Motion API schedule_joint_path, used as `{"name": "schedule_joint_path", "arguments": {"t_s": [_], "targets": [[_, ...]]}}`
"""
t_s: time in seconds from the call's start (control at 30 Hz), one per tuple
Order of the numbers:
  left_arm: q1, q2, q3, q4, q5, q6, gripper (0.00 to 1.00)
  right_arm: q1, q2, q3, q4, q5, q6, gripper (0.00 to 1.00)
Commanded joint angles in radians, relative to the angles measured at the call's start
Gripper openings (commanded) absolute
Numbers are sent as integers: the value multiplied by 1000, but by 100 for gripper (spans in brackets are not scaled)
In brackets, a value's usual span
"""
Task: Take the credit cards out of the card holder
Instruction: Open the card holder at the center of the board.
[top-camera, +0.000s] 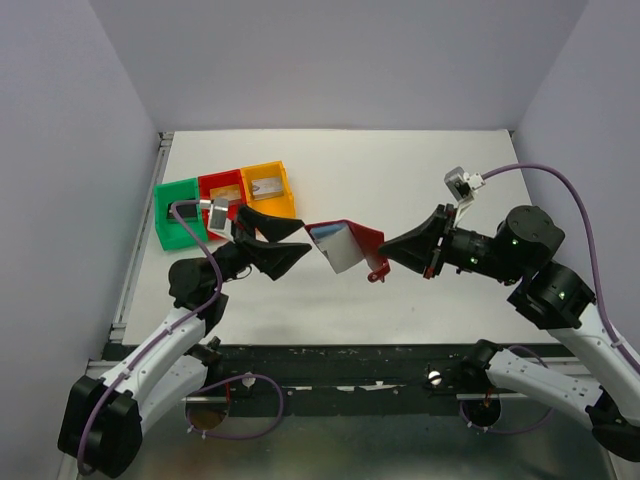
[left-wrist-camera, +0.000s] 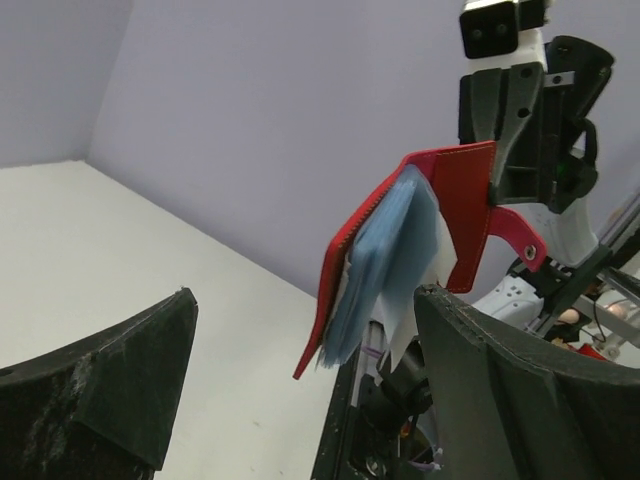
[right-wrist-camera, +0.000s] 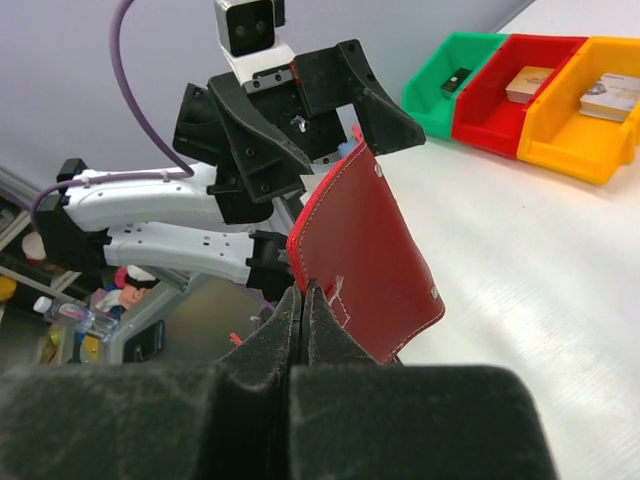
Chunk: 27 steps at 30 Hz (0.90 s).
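Right gripper (top-camera: 386, 250) pinched fully shut on the edge of the maroon cover of the card holder (top-camera: 345, 247), holding it up off the white bench (top-camera: 420, 170) between the two arms. Holder hangs open: red cover flared, snap tab dangling on the right gripper's side, light blue inner pockets fanned toward the left arm. Left gripper (top-camera: 299, 245) spread wide, nothing in it, its fingers (left-wrist-camera: 110, 385) either side of the holder's free blue edge; contact there not clear. Credit cards cannot be made out among the pockets. Green tray (top-camera: 176, 218), red tray (top-camera: 219, 188) and yellow tray (top-camera: 268, 184) sit in a row behind the left arm, each with a small flat item; any print too small to read.
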<state>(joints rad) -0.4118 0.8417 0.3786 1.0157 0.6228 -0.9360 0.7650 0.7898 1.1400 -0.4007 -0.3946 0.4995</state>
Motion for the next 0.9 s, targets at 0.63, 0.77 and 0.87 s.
{"name": "schedule_joint_path", "arguments": {"t_s": [0.63,0.77,0.87], "targets": [[4,180,43,580,233,-276,66,-58,8,-39,166,-156,105,0],[4,165,57,569,236,-280,60,-59,12,-48,177,-161,109,0],[4,148,66,546,238,-273,56,-62,20,-54,183,-168,113,0]]}}
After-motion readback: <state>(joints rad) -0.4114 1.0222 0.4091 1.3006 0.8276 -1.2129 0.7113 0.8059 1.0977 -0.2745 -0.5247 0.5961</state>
